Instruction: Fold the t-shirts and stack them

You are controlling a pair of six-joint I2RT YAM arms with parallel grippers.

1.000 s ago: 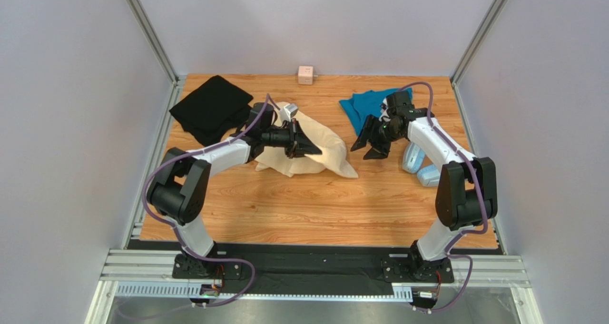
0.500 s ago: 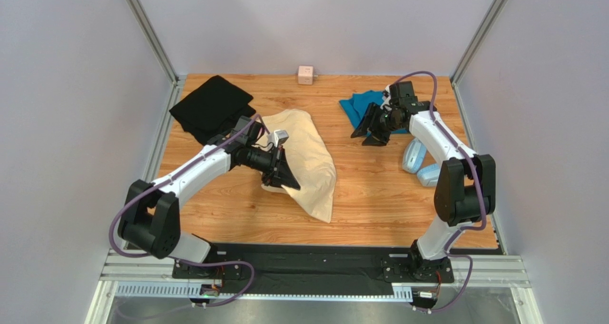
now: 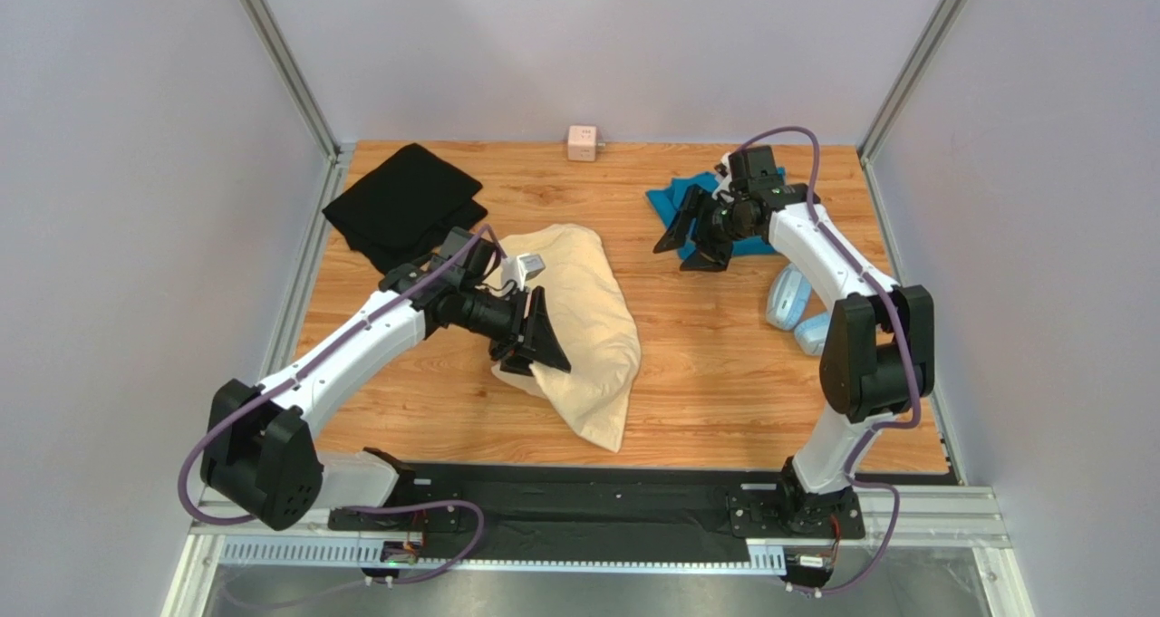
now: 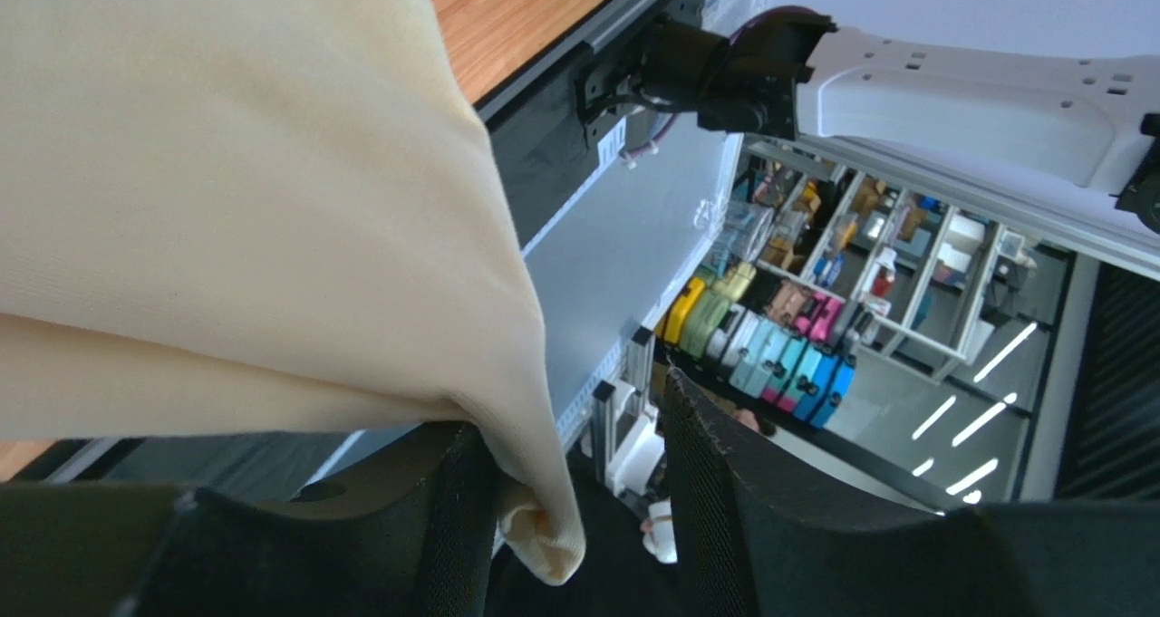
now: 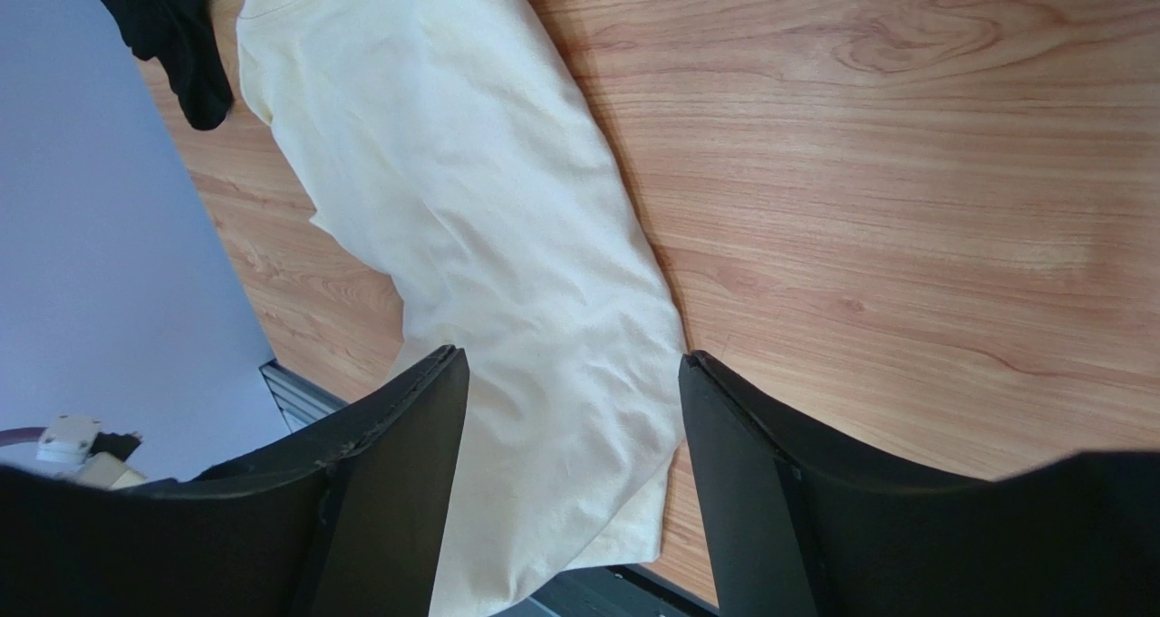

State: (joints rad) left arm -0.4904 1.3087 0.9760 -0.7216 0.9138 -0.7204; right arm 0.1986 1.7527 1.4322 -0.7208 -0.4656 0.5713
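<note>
Left wrist view alone shows left hand (image 4: 569,413) parted, cream shirt (image 4: 232,169) edge hanging in gap; right hand (image 5: 572,362) open, empty.

You have three t-shirts on the wooden surface (image 3: 735,373), none of them stacked. The cream-yellow shirt (image 3: 586,321), the largest, lies left of centre as a long, loosely bunched band, softly wrinkled, running from the far left toward the near edge, where it narrows. One edge of it is raised, and a corner hangs between the parted fingers of the left pincer (image 4: 572,413), touching one of them. The black shirt (image 3: 402,207) sits in the far left corner, roughly folded and fairly flat, close to the cream shirt's far end. The teal blue shirt (image 3: 670,199) lies crumpled at the far right, well apart from both, only partly visible from above.
</note>
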